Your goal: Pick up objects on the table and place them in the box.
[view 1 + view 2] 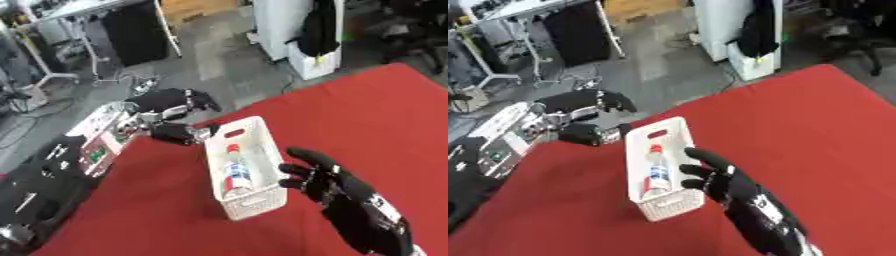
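Observation:
A white slatted box (249,202) stands on the red table (367,115), left of centre. Inside it lies a clear bottle (234,172) with a red cap and a red, white and blue label. My right hand (328,181) hovers just right of the box, fingers spread and open, holding nothing. My left hand (171,117) is at the table's far left edge, just beyond the box's far end, fingers relaxed and open, nothing in it.
The table's left edge runs diagonally past the box. Beyond it lie a grey floor, cables, a black cabinet (136,32) and a white bin (313,64). Red cloth stretches to the right of the box.

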